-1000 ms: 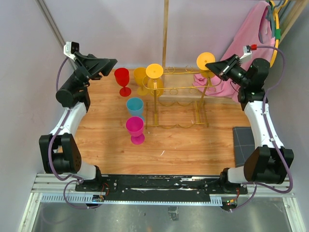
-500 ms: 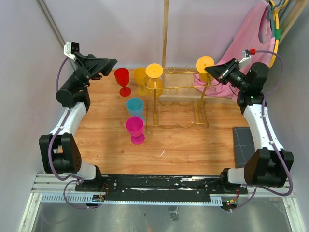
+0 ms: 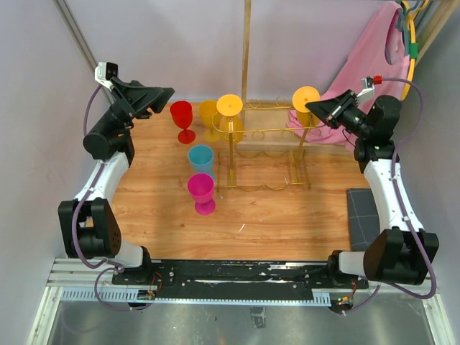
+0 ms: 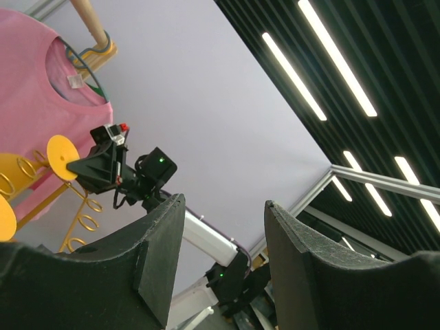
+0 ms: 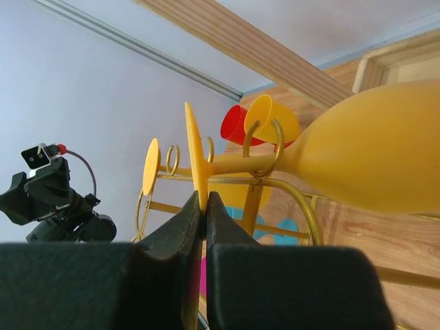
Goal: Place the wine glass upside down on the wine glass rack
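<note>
The gold wire rack (image 3: 267, 152) stands on the wooden table. My right gripper (image 3: 314, 107) is shut on the edge of the round foot (image 3: 306, 95) of a yellow wine glass at the rack's right top rail. In the right wrist view the gripper (image 5: 203, 199) pinches the thin foot disc (image 5: 193, 155). The stem lies in a rack loop (image 5: 265, 148) and the bowl (image 5: 375, 158) hangs past it. A second yellow glass (image 3: 230, 106) hangs at the rack's left end. My left gripper (image 3: 165, 93) is open and empty, raised at the back left (image 4: 223, 206).
Red (image 3: 182, 116), yellow (image 3: 208, 113), blue (image 3: 201, 157) and magenta (image 3: 201, 191) goblets stand left of the rack. A tall wooden pole (image 3: 246, 50) rises behind it. Pink cloth (image 3: 366, 68) hangs at the back right. A dark pad (image 3: 361, 215) lies at the right edge.
My right gripper has shifted slightly with the yellow glass, whose foot now sits a little lower at the rack's right rail. The left arm has not moved.
</note>
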You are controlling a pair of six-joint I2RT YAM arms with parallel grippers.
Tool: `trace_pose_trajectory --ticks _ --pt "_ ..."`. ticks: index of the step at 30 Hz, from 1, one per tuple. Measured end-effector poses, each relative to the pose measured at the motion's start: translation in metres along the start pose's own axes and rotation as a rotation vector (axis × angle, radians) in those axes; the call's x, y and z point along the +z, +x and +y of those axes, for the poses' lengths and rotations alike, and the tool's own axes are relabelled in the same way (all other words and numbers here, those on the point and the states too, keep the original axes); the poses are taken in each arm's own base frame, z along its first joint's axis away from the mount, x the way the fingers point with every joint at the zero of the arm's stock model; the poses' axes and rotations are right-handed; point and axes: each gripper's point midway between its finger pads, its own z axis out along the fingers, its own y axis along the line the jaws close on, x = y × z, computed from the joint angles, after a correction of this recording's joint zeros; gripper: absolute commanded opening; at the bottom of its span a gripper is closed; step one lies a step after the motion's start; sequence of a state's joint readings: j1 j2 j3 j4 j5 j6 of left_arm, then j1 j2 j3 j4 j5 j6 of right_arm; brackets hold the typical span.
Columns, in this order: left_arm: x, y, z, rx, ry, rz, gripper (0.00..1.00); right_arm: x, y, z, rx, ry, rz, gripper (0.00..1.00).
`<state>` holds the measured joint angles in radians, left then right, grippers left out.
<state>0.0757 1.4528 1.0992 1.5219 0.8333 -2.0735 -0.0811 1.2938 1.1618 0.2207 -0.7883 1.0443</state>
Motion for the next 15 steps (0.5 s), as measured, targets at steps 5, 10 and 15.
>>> trace_pose_trajectory --ticks 5,10,15 --pt "0.000 0.000 0.000 0.000 0.000 0.000 0.54 -0.003 0.001 -0.004 0.008 0.027 -0.001 0.11" --pt "0.000 0.000 0.000 0.000 0.000 0.000 0.55 -0.008 0.000 -0.004 -0.001 0.044 -0.011 0.19" --pt "0.000 0.000 0.000 0.000 0.000 0.000 0.55 -0.012 0.000 -0.003 0.000 0.059 -0.014 0.28"
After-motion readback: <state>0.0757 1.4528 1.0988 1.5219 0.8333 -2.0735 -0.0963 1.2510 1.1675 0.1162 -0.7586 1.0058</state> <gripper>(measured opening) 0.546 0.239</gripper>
